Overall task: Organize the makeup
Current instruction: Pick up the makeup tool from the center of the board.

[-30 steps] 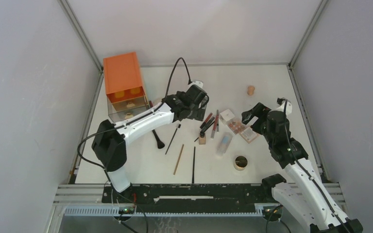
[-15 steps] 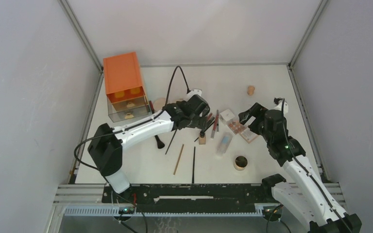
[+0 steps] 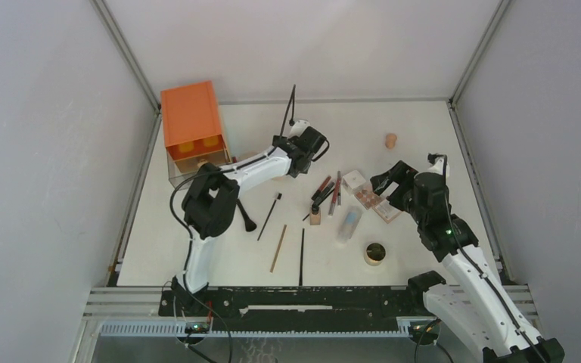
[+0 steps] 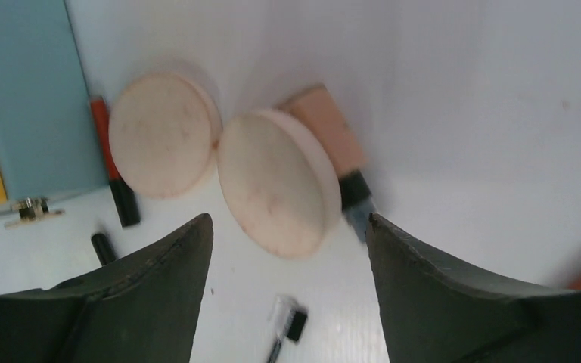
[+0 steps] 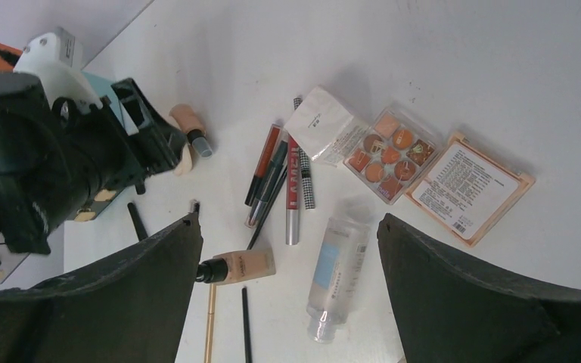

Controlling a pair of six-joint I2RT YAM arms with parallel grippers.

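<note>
makeup compacts (image 4: 276, 181), two, round, tan: one now between wide, empty jaws of left gripper (image 4: 287, 223), swung back from the pencils (image 3: 331, 193); right gripper (image 5: 289, 221) wide, empty; sorting barely begun.

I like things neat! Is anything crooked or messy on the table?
Yes. One round compact seems tilted, leaning on a peach bottle, and the reddish palette lies open.
</note>
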